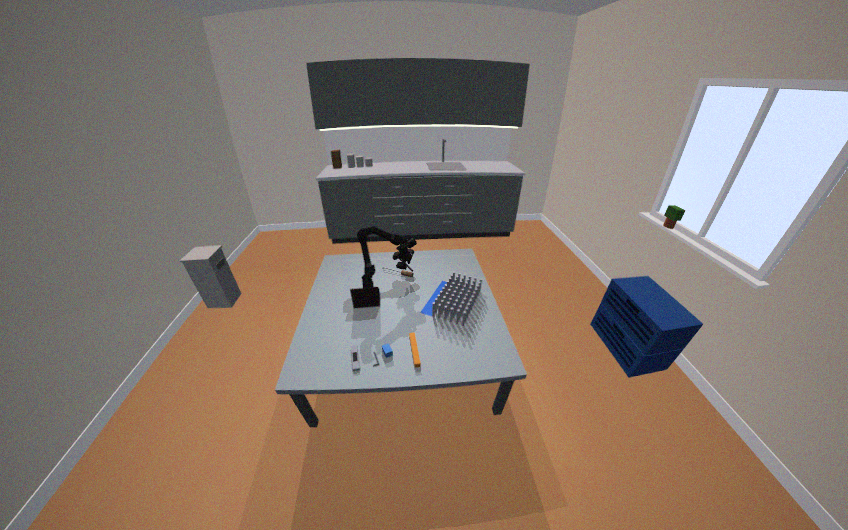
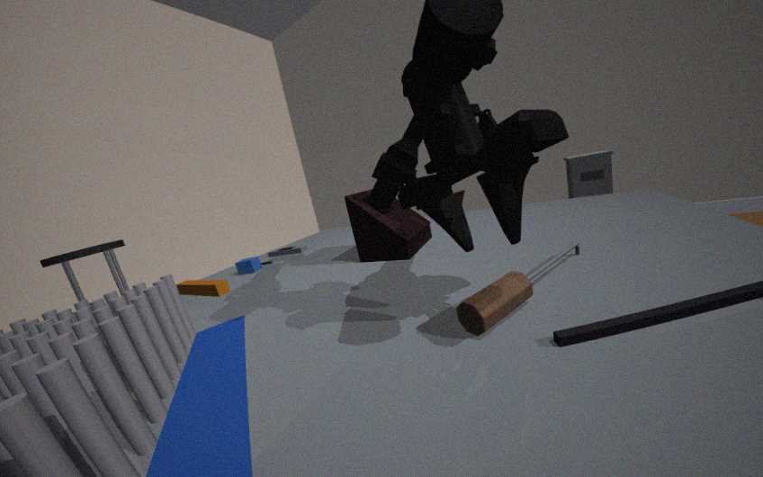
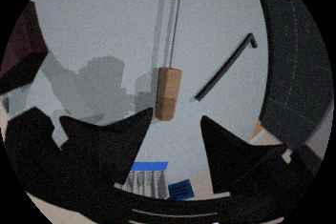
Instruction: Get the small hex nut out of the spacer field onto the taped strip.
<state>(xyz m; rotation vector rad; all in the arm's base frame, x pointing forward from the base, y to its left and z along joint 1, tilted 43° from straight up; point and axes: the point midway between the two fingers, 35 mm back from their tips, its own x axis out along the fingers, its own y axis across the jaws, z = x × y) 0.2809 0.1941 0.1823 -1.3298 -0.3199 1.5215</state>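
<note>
My gripper (image 2: 490,243) (image 3: 178,115) (image 1: 405,261) is open and empty. It hangs, fingers down, just above a hook tool with a wooden handle (image 2: 494,301) (image 3: 168,92) (image 1: 406,271) and a thin wire shaft, which lies flat on the table. A black L-shaped bar (image 2: 668,311) (image 3: 223,71) lies beside that tool. The field of standing grey spacers (image 1: 458,296) (image 2: 76,355) (image 3: 147,185) is off to the side, with the blue taped strip (image 1: 433,297) (image 2: 206,391) (image 3: 149,166) along its front. The hex nut is hidden among the spacers.
The arm's dark base (image 1: 365,297) (image 2: 387,231) stands behind the gripper. An orange block (image 1: 414,349) (image 2: 202,287), a small blue block (image 1: 387,350) (image 2: 247,265) and a pale piece (image 1: 355,359) lie near the table's front edge.
</note>
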